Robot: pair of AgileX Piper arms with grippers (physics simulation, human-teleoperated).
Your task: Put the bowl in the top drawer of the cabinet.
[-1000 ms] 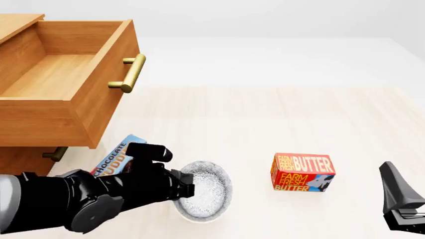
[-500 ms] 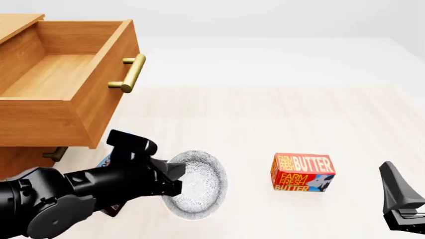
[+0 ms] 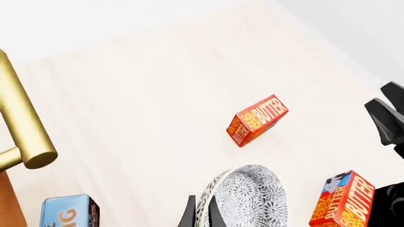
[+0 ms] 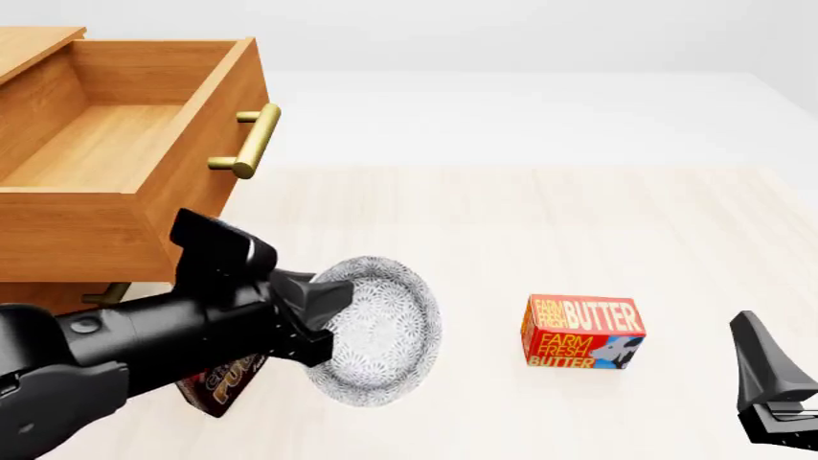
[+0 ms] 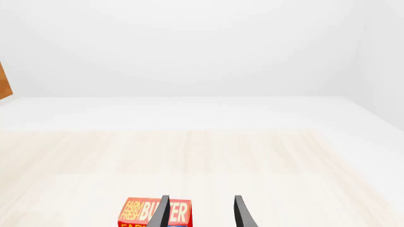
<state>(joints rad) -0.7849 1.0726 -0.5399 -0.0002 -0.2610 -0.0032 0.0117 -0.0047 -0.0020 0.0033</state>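
The left pincer [image 4: 317,321] grips the bowl [image 4: 377,331] by its rim, lifted and tilted: the carry step. Next, raise it over the open top drawer [image 4: 115,144] above and behind the pincer.

Bright, even light fills the scene, with no clear source. Everything is sharp edge to edge, no blur or distortion. Shadows barely register on the pale table [image 4: 511,220]; the brass handle [image 4: 249,142] shows soft sheen.

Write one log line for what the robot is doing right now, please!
left gripper: shut on bowl, lifted, tilted | top drawer: open | right gripper: open, idle
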